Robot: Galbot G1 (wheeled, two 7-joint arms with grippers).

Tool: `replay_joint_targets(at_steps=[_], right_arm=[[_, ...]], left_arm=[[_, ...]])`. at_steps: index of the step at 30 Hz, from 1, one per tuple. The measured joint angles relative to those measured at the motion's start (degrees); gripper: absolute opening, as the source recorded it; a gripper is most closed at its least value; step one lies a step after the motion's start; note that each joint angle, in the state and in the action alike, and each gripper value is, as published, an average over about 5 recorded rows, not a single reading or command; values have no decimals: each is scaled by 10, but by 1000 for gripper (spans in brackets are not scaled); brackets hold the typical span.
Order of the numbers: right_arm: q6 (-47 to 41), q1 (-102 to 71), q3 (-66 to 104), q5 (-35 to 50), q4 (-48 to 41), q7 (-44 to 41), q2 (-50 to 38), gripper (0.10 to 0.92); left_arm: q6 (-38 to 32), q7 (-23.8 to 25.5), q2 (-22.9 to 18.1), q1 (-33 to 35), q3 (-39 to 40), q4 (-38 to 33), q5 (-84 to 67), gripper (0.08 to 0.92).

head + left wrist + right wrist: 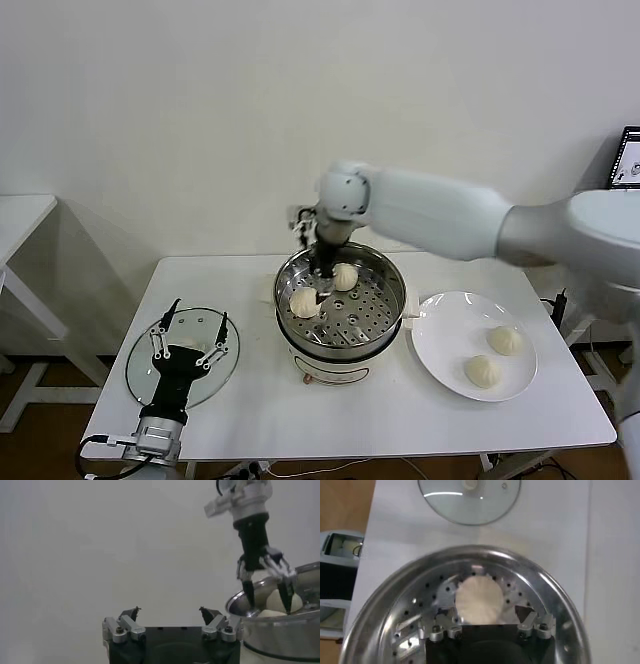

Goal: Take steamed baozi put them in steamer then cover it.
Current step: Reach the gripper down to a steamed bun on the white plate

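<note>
Right gripper (322, 283) down inside the steamer (385, 312), black fingers (285, 591) spread wide, nothing pinched between them. Just under the fingertips in the right wrist view, one smooth cream-white bun (479, 599), round and softly pleated, resting on the perforated tray; whether the fingertips touch it, cannot tell. From the head view, two domed baozi in the pot: one (304, 302) at about 9 o'clock on the tray, another (345, 276) near 12 o'clock, the gripper reaching down between them. Steamer wide, round, shiny stainless steel, tray dotted with small holes, cream-white base below, sitting at the table's centre.

Left gripper (187, 335) at about 8 o'clock from the pot, hovering above the glass lid (222, 372), black fingers splayed apart and empty, tips bare in its own wrist view (170, 612). Lid flat, round, clear glass with a metal rim and a central knob (469, 484), lying on the white table (330, 415).

At 3 o'clock from the steamer, a flat glossy white plate (440, 335), round, carrying two more cream baozi: one (505, 340) towards the far side, one (483, 371) nearer, apart from each other. Right arm white and smooth, reaching in from the right edge across the plate's far side.
</note>
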Motion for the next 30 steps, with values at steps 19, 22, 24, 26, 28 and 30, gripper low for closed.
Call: replay_joint_targets(at_steps=[19, 22, 24, 26, 28, 30], right_arm=[[151, -87, 94, -161, 99, -107, -326, 823], [174, -146, 138, -201, 100, -115, -352, 823], [187, -186, 168, -226, 101, -118, -364, 823], [198, -224, 199, -248, 99, -119, -374, 823], [208, -260, 227, -267, 97, -118, -381, 823], [215, -294, 255, -284, 93, -114, -385, 823]], left_arm=[[3, -5, -4, 7, 19, -3, 18, 823], [3, -6, -4, 8, 21, -3, 20, 823], [3, -6, -4, 8, 20, -3, 21, 823], [3, -6, -5, 9, 20, -3, 21, 823], [3, -7, -5, 9, 20, -3, 22, 823], [3, -7, -5, 9, 21, -2, 22, 823]])
